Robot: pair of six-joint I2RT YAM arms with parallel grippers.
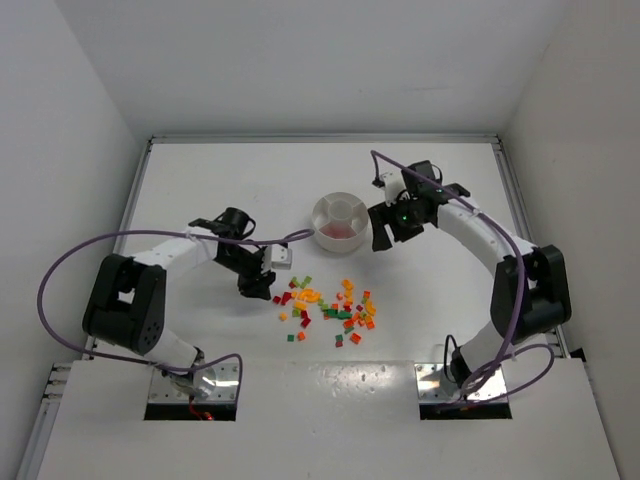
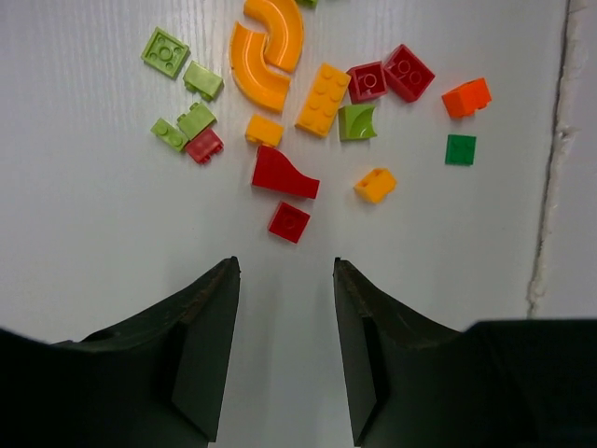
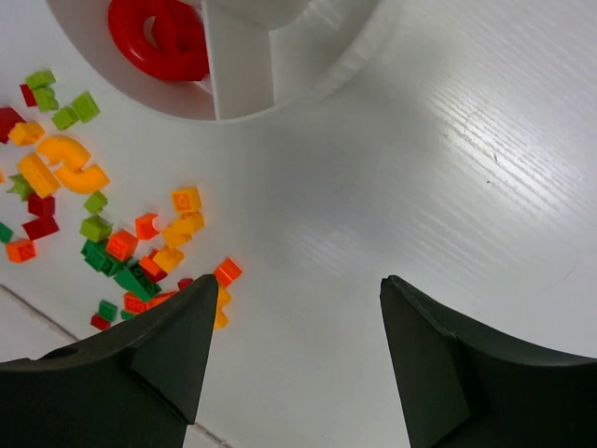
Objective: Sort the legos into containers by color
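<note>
Your left gripper (image 2: 285,267), jaws spread and empty, has a small red brick (image 2: 289,222) at its twelve o'clock on the near edge of the legos (image 1: 343,314), far closer than your right gripper (image 3: 298,283), also spread and empty, beside the dish (image 1: 316,212) at the pile's twelve o'clock.

White dish (image 3: 317,89): ran off the upper edge of the right wrist view; showed only part of the rim and one divider.
Red rings (image 3: 159,37): clipped by that same upper edge; count unclear.
Yellow brick (image 3: 221,313): half hidden behind a finger of the right gripper (image 3: 298,289), lower left of the frame.
Orange arcs (image 2: 266,51): trimmed by the top edge of the left wrist view.
Legos (image 1: 330,305): too small in the top view for shapes.
Same rings, top view: blurred to a reddish smear.
</note>
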